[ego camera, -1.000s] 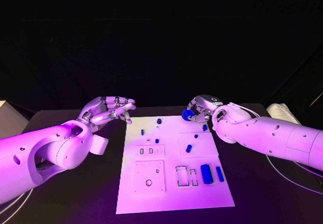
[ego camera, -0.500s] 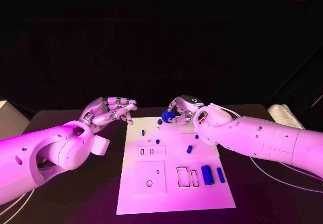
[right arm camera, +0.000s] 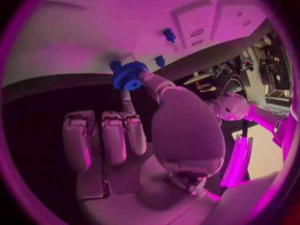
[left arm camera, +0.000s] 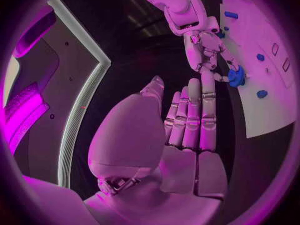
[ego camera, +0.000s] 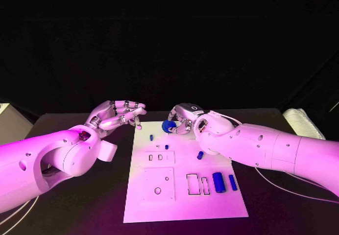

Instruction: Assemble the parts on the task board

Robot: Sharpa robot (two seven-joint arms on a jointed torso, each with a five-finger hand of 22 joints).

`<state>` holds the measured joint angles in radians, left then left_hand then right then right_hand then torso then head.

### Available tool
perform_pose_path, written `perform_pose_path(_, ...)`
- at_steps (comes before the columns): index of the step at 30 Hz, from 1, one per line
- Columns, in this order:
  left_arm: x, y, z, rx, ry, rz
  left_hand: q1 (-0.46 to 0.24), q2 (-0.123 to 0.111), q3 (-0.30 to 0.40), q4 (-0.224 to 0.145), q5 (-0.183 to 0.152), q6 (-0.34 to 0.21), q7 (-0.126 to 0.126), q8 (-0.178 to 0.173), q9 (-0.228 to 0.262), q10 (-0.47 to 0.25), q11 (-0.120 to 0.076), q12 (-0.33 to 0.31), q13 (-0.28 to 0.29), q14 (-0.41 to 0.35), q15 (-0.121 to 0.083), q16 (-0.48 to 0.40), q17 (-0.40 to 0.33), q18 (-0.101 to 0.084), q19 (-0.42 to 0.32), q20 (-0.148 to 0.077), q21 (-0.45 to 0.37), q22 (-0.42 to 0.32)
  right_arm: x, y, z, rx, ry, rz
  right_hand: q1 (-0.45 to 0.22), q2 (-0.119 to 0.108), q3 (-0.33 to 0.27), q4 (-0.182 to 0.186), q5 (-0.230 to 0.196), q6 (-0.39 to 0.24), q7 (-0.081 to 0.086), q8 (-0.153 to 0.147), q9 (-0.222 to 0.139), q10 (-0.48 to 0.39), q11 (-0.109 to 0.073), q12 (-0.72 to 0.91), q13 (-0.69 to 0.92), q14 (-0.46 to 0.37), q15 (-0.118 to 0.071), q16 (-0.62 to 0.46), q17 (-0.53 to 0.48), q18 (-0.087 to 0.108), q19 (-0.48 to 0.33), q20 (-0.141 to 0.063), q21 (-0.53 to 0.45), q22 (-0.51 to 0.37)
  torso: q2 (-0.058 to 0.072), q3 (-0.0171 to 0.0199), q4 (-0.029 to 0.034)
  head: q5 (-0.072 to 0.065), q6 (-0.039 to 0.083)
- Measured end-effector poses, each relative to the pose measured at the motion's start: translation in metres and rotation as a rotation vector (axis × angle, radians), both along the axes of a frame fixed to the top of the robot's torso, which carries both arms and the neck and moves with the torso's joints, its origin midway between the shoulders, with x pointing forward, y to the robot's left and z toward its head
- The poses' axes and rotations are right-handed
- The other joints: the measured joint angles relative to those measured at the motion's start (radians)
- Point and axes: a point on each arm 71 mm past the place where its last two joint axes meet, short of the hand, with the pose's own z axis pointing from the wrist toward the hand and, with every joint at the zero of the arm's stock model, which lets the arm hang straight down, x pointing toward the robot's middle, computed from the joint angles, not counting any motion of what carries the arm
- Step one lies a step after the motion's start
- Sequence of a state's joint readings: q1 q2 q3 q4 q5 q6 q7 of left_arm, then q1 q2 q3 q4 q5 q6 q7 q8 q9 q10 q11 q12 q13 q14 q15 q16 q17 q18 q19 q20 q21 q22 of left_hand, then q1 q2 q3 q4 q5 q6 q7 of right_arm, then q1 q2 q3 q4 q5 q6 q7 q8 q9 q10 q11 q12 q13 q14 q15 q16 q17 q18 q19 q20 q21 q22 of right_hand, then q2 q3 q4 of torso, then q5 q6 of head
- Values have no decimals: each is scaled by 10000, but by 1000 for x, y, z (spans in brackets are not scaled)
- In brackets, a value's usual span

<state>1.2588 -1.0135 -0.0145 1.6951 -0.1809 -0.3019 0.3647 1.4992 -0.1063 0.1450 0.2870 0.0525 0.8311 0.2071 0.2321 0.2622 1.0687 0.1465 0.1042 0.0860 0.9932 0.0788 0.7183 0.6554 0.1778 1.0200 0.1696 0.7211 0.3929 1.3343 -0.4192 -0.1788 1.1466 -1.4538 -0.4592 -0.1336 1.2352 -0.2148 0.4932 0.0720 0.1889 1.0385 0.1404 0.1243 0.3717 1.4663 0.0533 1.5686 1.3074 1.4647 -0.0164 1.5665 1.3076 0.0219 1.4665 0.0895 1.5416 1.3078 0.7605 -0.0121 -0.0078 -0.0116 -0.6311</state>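
Black counter [ego camera: 84,196] fills the space under a dark backdrop, and the white task board [ego camera: 183,205] lies flat in its middle; everything else is placed from that board.

Both white arms reach in toward the board's far end. The left hand [ego camera: 116,115] hangs just off the board's far left corner, its fingers curled loosely inward with nothing between them; the left wrist view shows those fingers [left arm camera: 190,117] lying side by side and bare. The right hand [ego camera: 185,120] sits over the board's far edge, near its middle, and pinches a blue gear [ego camera: 169,126] between thumb and fingertips. In the right wrist view the gear [right arm camera: 129,75] shows its toothed rim, held close above the board's surface, with the other fingers [right arm camera: 103,137] folded under the palm.

On the board itself, two blue cylinders [ego camera: 218,182] lie side by side near its right edge toward the near end, beside a pair of rectangular slots [ego camera: 192,183]. A short blue peg [ego camera: 200,155] rests near the board's middle. Smaller blue pegs [ego camera: 166,146] stand toward the far end, just short of the held gear.
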Motion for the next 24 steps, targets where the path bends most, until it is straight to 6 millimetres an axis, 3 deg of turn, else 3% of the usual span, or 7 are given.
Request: perform_pose_path(24, 0, 1, 0, 9, 11, 13, 0, 0, 0, 0, 0, 0, 0, 0, 7, 0, 0, 0, 7, 0, 0, 0, 1, 0, 0, 0, 0, -2, -4, 8, -11, -348, 362, 103, -66, -68, -3, -2, -37, 48, -50, -15, 21, 0, 1, 0, -1, 0, 1, 0, 0, 1, -2, 2, 0, -3, -12, 19, -23, 42, -63)
